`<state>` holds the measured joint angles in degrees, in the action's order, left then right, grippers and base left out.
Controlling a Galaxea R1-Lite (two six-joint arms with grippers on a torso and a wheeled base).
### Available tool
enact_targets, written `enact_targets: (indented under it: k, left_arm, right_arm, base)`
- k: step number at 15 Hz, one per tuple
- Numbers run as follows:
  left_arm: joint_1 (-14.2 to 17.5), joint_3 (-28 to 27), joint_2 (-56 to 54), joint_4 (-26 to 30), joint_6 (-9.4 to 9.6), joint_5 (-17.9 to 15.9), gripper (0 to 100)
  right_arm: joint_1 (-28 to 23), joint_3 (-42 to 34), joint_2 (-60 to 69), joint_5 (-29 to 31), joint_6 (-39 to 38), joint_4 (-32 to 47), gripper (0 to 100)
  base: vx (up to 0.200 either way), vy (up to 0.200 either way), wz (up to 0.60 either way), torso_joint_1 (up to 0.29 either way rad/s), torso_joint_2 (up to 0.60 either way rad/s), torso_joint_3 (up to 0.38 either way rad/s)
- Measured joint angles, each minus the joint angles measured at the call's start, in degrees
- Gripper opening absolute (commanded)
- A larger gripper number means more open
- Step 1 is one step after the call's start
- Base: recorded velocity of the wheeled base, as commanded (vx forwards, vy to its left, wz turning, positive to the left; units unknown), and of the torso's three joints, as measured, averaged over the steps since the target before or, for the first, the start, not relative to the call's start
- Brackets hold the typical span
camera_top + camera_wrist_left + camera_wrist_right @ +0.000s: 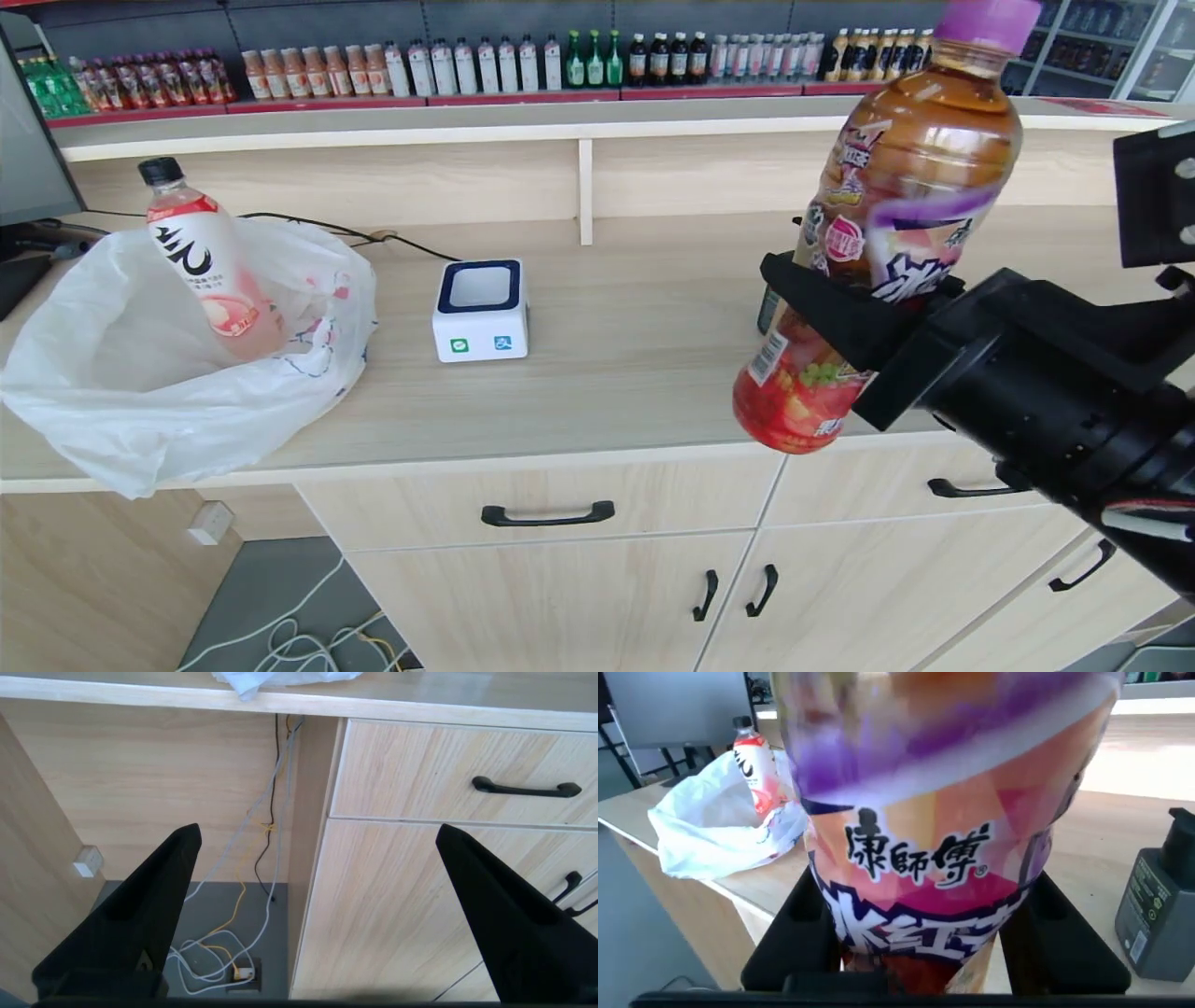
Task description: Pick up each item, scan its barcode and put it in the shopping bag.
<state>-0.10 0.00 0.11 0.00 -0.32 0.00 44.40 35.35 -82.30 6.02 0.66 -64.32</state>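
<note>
Tea bottle point(915, 159) (tilted, cap up) inside right gripper point(864, 297)

The tea bottle point(887, 233) at right wears a purple-and-pink label with large dark characters, and a barcode point(769, 357) sits low on its side. Upper left, in the shopping bag point(93, 392), the pink bottle point(210, 266) bears bold black brush characters. At centre, the white scanner box point(481, 313) shows two small front signs: a green icon point(459, 345) and a blue icon point(502, 343).

right gripper point(845, 301): raised, tilted up, clamped across bottle point(910, 168) mid-body | left gripper point(318, 840): held low, jaws spread wide, gripping nothing
</note>
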Motion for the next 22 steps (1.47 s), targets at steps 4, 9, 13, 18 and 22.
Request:
enact_targets:
  k: [4, 9, 13, 18, 22]
  left_arm:
    - [0.0, 0.0, 0.0, 0.0, 0.00, 0.0, 100]
    - [0.0, 0.0, 0.0, 0.0, -0.01, 0.0, 100]
    - [0.0, 0.0, 0.0, 0.0, -0.01, 0.0, 100]
    - [0.0, 0.0, 0.0, 0.0, -0.01, 0.0, 100]
    - [0.0, 0.0, 0.0, 0.0, -0.01, 0.0, 100]
  right_arm:
    - [0.0, -2.0, 3.8, -3.1, -8.4, -0.2, 0]
    - [0.0, -1.9, 5.6, -10.4, -15.3, -1.2, 0]
    - [0.0, -2.9, 4.8, -19.3, -21.0, -6.6, 0]
    - [0.0, -1.9, -0.8, -21.6, -27.0, -18.3, 0]
    - [0.0, -3.3, -6.5, -26.4, -33.9, -25.5, 0]
  base:
    - [0.000, 0.000, 0.00, 0.000, 0.00, 0.000]
    - [0.000, 0.000, 0.00, 0.000, 0.00, 0.000]
    - [0.000, 0.000, 0.00, 0.000, 0.00, 0.000]
    - [0.000, 0.000, 0.00, 0.000, 0.00, 0.000]
    - [0.000, 0.000, 0.00, 0.000, 0.00, 0.000]
